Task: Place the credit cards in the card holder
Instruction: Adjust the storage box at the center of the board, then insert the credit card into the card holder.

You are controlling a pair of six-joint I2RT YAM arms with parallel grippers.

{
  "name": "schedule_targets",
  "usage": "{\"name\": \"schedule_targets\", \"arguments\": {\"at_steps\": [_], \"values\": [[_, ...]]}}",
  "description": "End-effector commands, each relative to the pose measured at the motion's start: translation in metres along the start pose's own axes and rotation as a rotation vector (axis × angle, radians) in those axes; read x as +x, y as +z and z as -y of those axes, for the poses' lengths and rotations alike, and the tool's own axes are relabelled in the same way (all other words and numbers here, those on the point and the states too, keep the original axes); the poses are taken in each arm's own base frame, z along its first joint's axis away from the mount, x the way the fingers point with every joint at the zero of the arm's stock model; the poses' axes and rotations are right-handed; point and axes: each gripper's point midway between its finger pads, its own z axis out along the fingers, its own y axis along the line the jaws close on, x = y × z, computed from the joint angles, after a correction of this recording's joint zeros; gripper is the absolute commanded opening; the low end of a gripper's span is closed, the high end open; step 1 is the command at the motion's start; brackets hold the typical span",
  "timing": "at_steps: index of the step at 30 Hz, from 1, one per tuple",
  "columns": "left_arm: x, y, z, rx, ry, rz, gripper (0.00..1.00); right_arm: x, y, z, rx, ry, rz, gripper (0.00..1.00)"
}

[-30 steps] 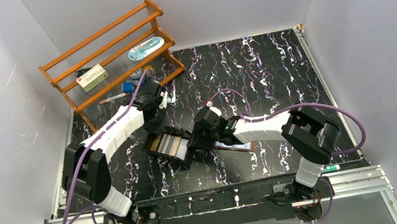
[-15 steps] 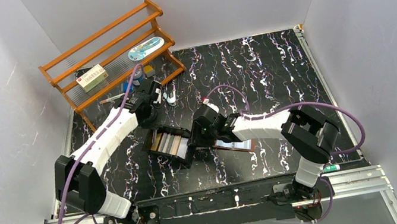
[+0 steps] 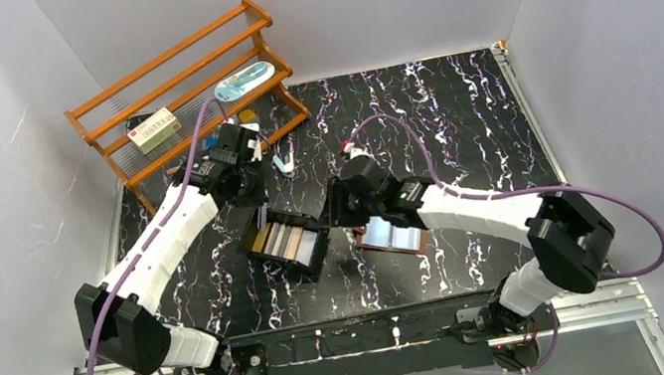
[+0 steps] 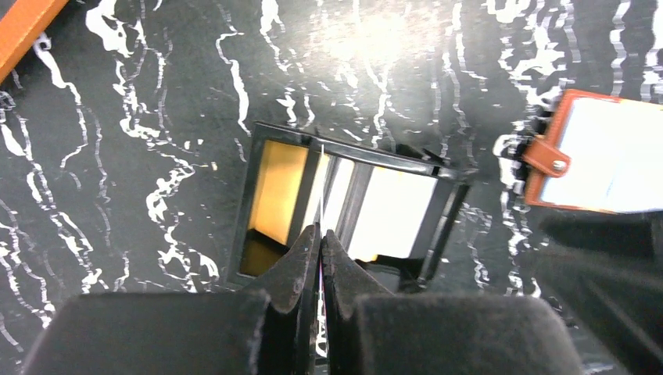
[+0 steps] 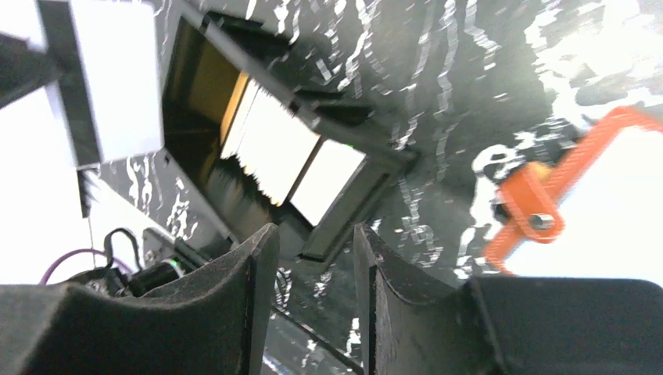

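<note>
Black tray (image 4: 356,150) sits mid-table (image 3: 468,116). Credit cards (image 4: 277,191) lie in it side by side: gold, tan, silver/white.

Left claw (image 4: 320,232) hangs above the tray, fingers pinched tight on a thin card (image 4: 320,180) seen edge-on. Only a pale sliver shows past the tips, so can't tell its colour.

Right claw (image 5: 314,233) is raised, btwn tray & card holder (image 3: 394,235). Jaws are part-way apart w/ a clear gap and nothing in them; tray corner shows thru the gap.

Card holder lies opened flat on the table, just right of the tray, not touching it. Pale inner pockets face up w/ a brown rim around them, and the snap tab (image 4: 547,156) is on the tray-facing side. Inner face is blown out in both wrist views, so pocket contents are unreadable.

Wooden rack (image 3: 180,81) stands at the far-left corner w/ small items on its shelves.
</note>
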Motion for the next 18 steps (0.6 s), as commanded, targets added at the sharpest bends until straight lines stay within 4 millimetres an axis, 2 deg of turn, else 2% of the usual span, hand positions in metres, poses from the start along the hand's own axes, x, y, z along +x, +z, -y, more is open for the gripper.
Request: {"name": "schedule_targets", "arguments": {"at_steps": [1, 3, 6, 11, 14, 18], "values": [[-0.014, -0.038, 0.023, 0.152, -0.058, 0.074, 0.00, -0.038, -0.027, 0.028, 0.076, -0.067, 0.055, 0.49], [-0.018, -0.044, 0.032, 0.202, -0.075, 0.089, 0.00, -0.049, -0.039, 0.050, 0.143, -0.034, 0.072, 0.49], [-0.023, -0.053, 0.048, 0.296, -0.105, 0.106, 0.00, -0.055, -0.055, 0.085, 0.240, 0.015, 0.096, 0.49], [-0.027, -0.063, 0.081, 0.476, -0.174, 0.088, 0.00, -0.056, -0.086, 0.150, 0.436, 0.082, 0.141, 0.49], [-0.031, -0.066, 0.097, 0.562, -0.205, 0.077, 0.00, -0.050, -0.099, 0.182, 0.502, 0.131, 0.131, 0.49], [-0.033, -0.059, 0.112, 0.628, -0.262, 0.069, 0.00, -0.039, -0.096, 0.197, 0.467, 0.171, 0.094, 0.49]]}}
